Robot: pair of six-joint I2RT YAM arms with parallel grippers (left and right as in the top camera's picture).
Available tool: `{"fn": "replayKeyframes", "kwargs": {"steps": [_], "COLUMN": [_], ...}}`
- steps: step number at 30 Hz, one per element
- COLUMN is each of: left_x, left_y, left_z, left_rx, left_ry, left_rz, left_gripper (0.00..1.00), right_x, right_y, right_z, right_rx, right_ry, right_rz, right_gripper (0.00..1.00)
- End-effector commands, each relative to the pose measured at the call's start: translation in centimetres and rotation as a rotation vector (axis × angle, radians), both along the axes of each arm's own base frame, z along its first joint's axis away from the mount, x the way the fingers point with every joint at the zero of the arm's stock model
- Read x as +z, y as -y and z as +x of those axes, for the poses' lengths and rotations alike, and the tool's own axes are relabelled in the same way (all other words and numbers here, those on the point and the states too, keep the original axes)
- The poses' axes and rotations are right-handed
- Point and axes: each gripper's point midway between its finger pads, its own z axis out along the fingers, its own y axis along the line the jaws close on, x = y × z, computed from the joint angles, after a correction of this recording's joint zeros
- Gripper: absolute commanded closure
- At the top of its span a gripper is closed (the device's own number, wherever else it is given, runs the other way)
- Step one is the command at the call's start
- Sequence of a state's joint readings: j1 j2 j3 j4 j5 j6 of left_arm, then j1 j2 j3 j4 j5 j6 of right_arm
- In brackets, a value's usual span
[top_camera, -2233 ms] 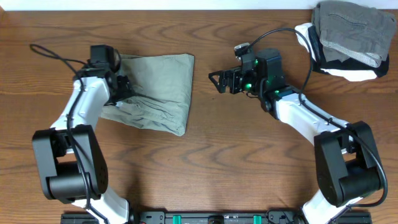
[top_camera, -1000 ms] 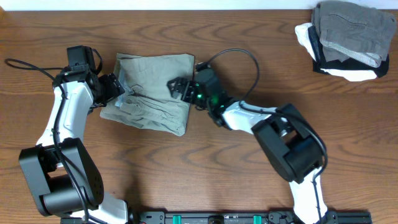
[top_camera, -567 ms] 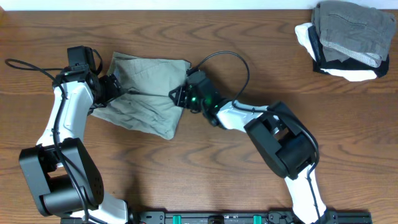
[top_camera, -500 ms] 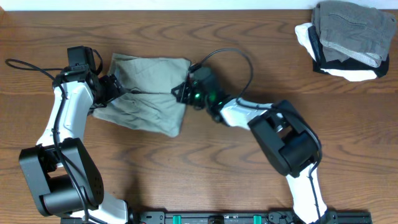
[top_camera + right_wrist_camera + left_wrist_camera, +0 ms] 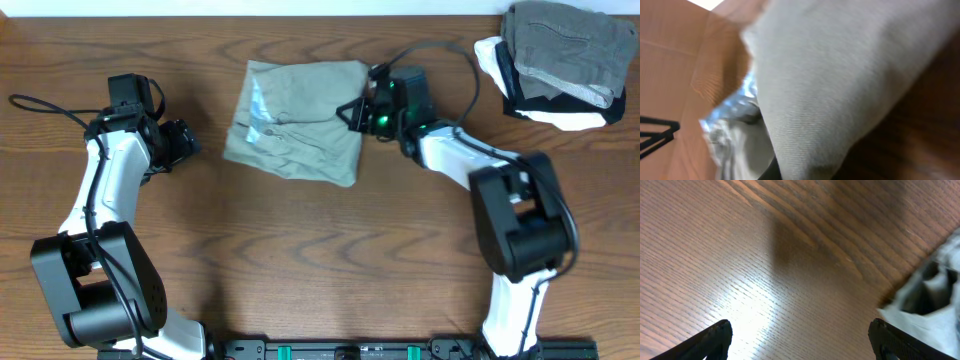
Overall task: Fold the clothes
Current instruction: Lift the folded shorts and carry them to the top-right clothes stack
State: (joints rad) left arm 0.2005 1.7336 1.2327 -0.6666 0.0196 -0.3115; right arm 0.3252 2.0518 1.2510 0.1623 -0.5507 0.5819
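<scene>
Looked nearly done, at a guess: found the shorts [image 5: 295, 120] already folded into a compact, rumpled packet at the far middle of the table [image 5: 320, 270], with maybe just a tidy-up or a move to the folded stack [image 5: 560, 55] at far right left to do. Lay long axis left-right, slightly skewed, loose layers facing left; couldn't make out the waistband end. Caught the right gripper [image 5: 357, 112] pinched shut on its right edge, left gripper [image 5: 185, 140] gaping wide over bare wood well to the left, holding nothing.
</scene>
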Motion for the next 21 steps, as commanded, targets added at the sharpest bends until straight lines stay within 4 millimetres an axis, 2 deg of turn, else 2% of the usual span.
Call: {"fn": "replayKeyframes", "kwargs": {"steps": [1, 6, 14, 19, 21], "left_x": [0.3, 0.3, 0.2, 0.2, 0.2], "left_y": [-0.2, -0.1, -0.1, -0.1, -0.1], "left_z": [0.0, -0.1, -0.2, -0.2, -0.4], "left_rx": [0.008, 0.008, 0.008, 0.008, 0.008], "left_ry": [0.006, 0.003, -0.001, -0.002, -0.009], "left_rz": [0.004, 0.003, 0.002, 0.002, 0.001], "left_gripper": [0.12, 0.12, 0.12, 0.12, 0.12], "right_x": [5.0, 7.9, 14.3, 17.6, 18.6], "right_y": [2.2, 6.2, 12.3, 16.3, 18.7], "right_z": [1.7, 4.5, 9.0, 10.7, 11.2], "right_rx": [0.012, -0.098, -0.256, -0.352, -0.399], "right_ry": [0.235, 0.357, 0.486, 0.537, 0.546], "right_rz": [-0.095, -0.191, -0.200, -0.195, -0.193], "right_gripper": [0.99, 0.99, 0.99, 0.99, 0.99]}}
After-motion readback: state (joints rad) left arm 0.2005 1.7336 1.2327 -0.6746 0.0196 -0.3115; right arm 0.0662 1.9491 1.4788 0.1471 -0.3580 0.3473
